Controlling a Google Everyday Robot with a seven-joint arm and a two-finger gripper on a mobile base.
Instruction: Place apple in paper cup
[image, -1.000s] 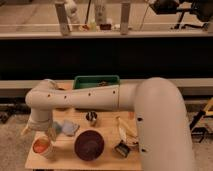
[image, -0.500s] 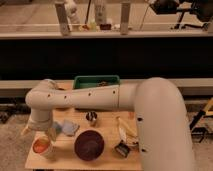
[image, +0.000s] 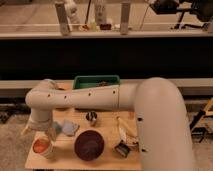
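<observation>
Barely shifted since a moment ago: gripper (image: 50, 131) hanging at the table's (image: 107, 160) left end, just above the paper cup (image: 42, 148). Wide open, not holding anything. Apple (image: 41, 146) sitting orange-red inside the cup's mouth. Just right, dark maroon bowl (image: 89, 145); behind it, small metal cup (image: 91, 118). Green bin (image: 96, 81) along the far edge.

Tool (image: 44, 134) above cluttered wooden table (image: 65, 161)
</observation>
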